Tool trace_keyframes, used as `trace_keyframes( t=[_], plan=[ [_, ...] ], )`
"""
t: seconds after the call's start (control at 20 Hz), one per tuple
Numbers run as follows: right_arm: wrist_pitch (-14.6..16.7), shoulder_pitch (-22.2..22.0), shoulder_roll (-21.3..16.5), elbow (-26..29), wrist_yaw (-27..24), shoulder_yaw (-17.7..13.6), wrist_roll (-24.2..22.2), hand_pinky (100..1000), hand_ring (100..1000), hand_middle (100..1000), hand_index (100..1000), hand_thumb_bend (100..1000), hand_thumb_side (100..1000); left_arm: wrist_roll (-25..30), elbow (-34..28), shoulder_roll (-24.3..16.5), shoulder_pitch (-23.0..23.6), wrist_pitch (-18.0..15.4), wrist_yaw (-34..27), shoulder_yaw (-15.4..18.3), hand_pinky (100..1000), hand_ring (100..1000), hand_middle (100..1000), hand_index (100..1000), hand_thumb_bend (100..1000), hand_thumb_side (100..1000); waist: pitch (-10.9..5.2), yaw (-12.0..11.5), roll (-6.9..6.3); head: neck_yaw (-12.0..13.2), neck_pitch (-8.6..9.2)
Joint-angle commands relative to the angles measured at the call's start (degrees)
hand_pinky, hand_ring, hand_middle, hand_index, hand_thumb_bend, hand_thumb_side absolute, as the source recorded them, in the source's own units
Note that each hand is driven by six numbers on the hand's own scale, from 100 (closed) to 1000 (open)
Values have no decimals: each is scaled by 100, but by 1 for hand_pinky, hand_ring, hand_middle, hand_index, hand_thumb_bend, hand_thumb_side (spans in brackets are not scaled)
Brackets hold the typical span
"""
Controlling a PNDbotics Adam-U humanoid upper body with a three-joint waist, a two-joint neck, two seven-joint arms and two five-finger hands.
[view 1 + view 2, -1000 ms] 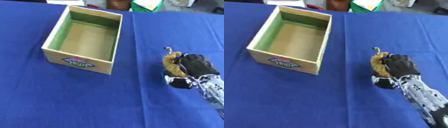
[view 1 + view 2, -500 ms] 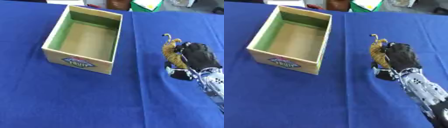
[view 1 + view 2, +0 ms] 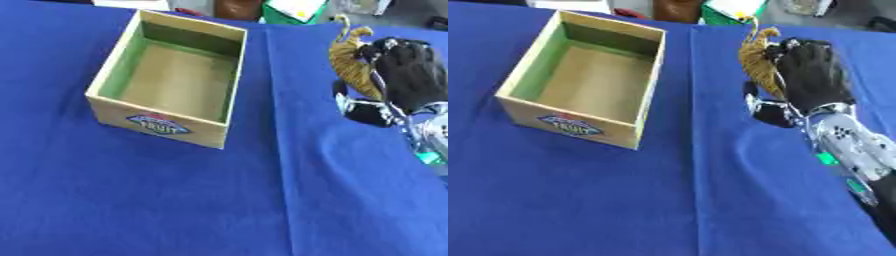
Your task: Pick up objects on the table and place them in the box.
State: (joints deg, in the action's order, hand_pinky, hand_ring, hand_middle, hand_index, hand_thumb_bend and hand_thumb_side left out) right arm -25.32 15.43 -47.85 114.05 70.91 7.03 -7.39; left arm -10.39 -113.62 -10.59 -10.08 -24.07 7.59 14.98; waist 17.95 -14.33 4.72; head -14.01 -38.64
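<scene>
Right eye view: right hand (image 3: 811,75) sits at the table's right side, black fingers curled round an orange-brown striped toy (image 3: 757,60), tiger-like w/ a thin curled tail at its far end. The toy is lifted, not touching the cloth. Box (image 3: 535,116), open-topped, rectangular, tan floor, green inner walls, a colored label on its near wall, stands left of centre, well apart from the hand. Wide strip of bare blue cloth (image 3: 667,200) btwn them, a crease running down it; near half of the cloth is open too. Silver wrist and forearm run off the lower right edge. Label text reads "FRUIT". Clutter past the far edge is cut off. Left hand shows in neither view.
</scene>
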Motion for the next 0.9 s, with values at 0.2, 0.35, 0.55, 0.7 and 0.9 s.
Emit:
trace_keyframes(
  t=[0.2, 0.35, 0.55, 0.7, 0.9],
  plan=[
    [129, 683, -538, 54, -452, 94, 445, 551, 552, 408, 410, 100, 422, 71, -97, -68, -28, 4, -29, -19, 557, 507, 551, 727, 100, 600, -136, -89, 5, -77, 48],
    [287, 1049, -650, 54, -677, 187, 544, 547, 550, 408, 409, 100, 421, 113, -97, -73, -34, 3, -60, -59, 557, 507, 551, 727, 100, 601, -158, -167, 20, -166, 24],
    [512, 1563, -598, 54, -986, 343, 483, 547, 541, 406, 414, 100, 428, 172, -97, -86, -32, -6, -115, -108, 557, 507, 552, 726, 100, 600, -190, -265, 13, -255, 7],
    [652, 1949, -438, 54, -1167, 506, 287, 549, 537, 406, 418, 100, 432, 218, -97, -109, -18, -17, -159, -149, 557, 507, 552, 726, 100, 600, -215, -309, -11, -274, 6],
    [816, 2468, -73, 54, -1342, 781, -27, 550, 528, 405, 424, 100, 435, 298, -97, -171, -9, -37, -234, -231, 557, 508, 553, 727, 100, 601, -269, -335, -54, -290, -5]
  ],
)
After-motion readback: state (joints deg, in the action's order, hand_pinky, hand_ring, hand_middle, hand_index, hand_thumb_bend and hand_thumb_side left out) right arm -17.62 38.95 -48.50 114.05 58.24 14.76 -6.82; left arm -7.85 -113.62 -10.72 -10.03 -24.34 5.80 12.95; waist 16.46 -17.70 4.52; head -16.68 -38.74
